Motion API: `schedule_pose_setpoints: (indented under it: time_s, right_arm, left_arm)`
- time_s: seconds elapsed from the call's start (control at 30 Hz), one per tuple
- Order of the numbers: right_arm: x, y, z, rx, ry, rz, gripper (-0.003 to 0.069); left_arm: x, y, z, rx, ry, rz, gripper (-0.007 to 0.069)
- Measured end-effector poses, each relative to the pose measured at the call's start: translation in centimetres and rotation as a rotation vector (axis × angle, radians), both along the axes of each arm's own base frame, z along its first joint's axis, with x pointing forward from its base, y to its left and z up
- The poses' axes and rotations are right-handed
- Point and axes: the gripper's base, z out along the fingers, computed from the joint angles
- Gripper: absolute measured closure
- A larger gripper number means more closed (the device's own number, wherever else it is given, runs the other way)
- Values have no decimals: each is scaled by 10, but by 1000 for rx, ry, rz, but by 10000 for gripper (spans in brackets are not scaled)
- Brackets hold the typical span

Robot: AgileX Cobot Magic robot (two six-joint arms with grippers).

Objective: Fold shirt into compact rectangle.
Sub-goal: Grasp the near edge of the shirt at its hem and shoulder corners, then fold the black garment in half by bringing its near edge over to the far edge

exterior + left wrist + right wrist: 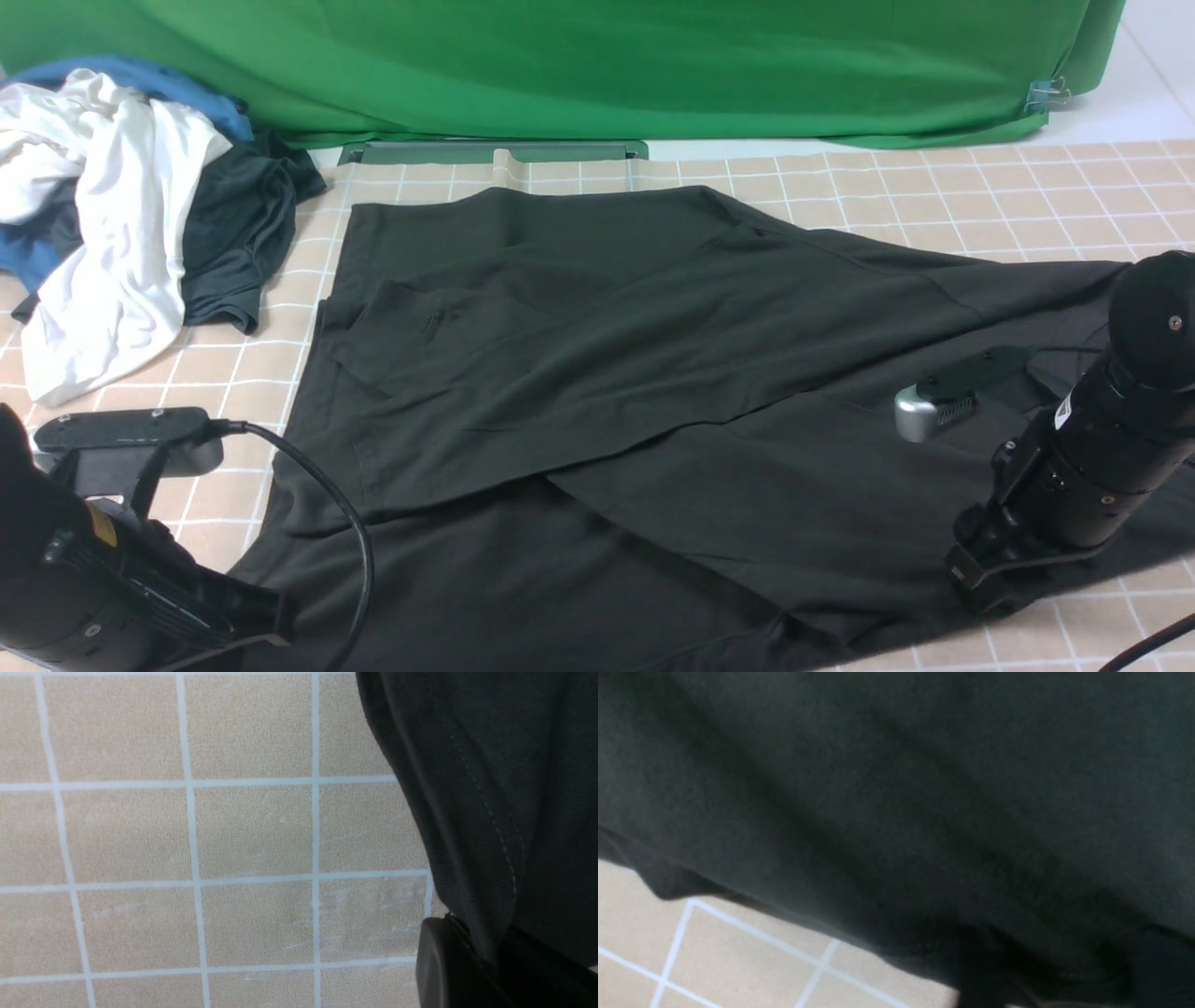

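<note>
shirt (579, 373) on table (1134, 616), long axis three to nine o'clock; left gripper (472, 956) pinching near-left edge. right gripper (971, 583) nearer six-o'clock hem, seemingly touching; jaws open, whether closing unclear.

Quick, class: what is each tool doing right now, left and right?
Left tool: closed, gripping the edge of the black shirt.
Right tool: at the shirt's near edge; it is open; whether it is closing cannot be told.
</note>
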Motion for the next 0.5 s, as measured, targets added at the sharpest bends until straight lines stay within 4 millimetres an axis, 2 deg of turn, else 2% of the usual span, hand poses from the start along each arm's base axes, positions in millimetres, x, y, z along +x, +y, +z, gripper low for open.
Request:
schedule_pose_setpoints:
  time_s: [0.03,0.07,0.1,0.17,0.3,0.5]
  right_arm:
    - [-1,0,0,-1,9,3,421]
    - [-2,0,0,-2,17,4,491]
    - [-3,0,0,-4,31,6,550]
    - [-5,-1,0,-9,61,9,603]
    - [-11,-2,3,-22,105,15,622]
    - [-22,-5,28,-14,78,9,622]
  left_arm:
    - [0,0,0,0,0,0,589]
    - [0,0,0,0,0,0,589]
    - [0,0,0,0,0,0,589]
    - [0,0,0,1,5,0,589]
    - [-3,1,0,6,33,-3,589]
    - [-8,2,3,5,40,18,589]
